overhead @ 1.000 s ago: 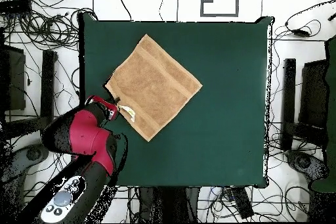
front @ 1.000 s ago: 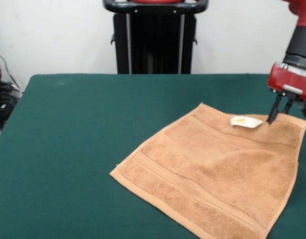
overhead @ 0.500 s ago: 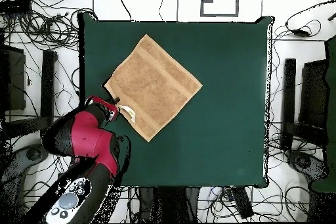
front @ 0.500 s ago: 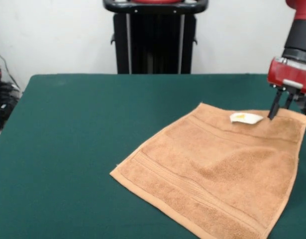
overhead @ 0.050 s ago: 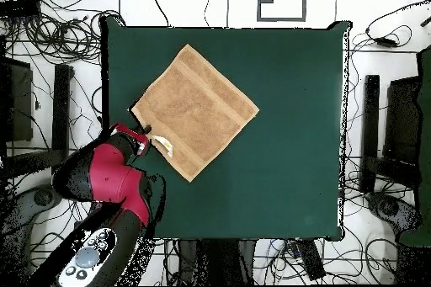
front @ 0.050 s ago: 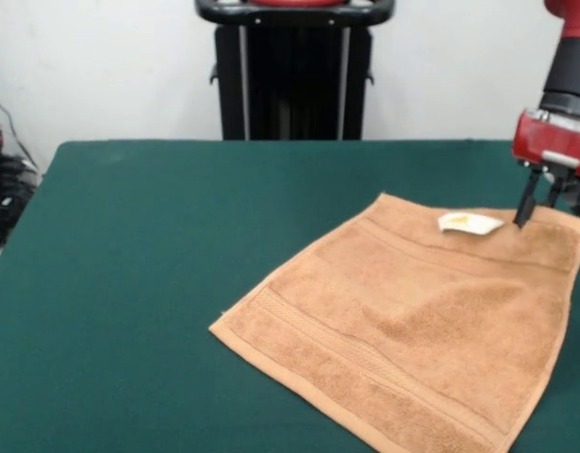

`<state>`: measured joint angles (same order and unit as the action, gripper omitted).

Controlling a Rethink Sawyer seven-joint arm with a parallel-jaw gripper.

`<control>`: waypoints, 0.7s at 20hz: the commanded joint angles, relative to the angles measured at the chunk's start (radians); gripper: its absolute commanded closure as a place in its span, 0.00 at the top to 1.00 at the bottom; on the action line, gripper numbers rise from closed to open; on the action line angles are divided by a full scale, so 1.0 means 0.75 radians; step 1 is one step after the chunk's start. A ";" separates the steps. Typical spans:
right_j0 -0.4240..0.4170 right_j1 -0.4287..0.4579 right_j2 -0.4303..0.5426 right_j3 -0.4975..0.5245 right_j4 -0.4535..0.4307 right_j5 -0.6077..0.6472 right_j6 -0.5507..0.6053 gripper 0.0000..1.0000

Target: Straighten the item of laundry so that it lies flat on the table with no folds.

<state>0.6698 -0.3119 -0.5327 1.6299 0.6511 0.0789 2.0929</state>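
Towel: the tan towel (front @ 0.050 s ago: pixel 422 326) lies spread on the green table (front @ 0.050 s ago: pixel 157 245), turned like a diamond to the table's sides in the overhead view; no fold shows in either view.
Label: the small white label (front @ 0.050 s ago: pixel 470 223) sits on the towel's edge just beside the claw, on the side toward the towel's middle.
Claw: the claw (front @ 0.050 s ago: pixel 538 201) hangs on the red arm (overhead @ 0.050 s ago: pixel 114 181), its dark tips at the towel's corner, touching or all but touching the cloth; I cannot tell whether it is spread or pinching the cloth.
Key relation: almost the whole towel stretches away from the claw, toward the table's middle; the diagonal from this corner to the opposite one runs straight off from the tips.
Judgement: the task looks nearly or fully done; any further tug at this corner would likely drag the towel toward the table's edge.
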 commanded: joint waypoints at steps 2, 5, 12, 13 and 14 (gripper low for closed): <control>0.041 0.029 0.147 0.072 -0.026 0.061 0.245 1.00; 0.022 0.010 0.165 0.075 -0.034 0.113 0.228 1.00; -0.008 -0.014 0.208 0.102 -0.063 0.065 0.197 1.00; -0.015 -0.021 0.217 0.107 -0.068 0.063 0.190 1.00; -0.022 -0.028 0.226 0.112 -0.073 0.061 0.184 1.00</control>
<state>0.6707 -0.3284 -0.5272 1.6522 0.6501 0.0789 2.0929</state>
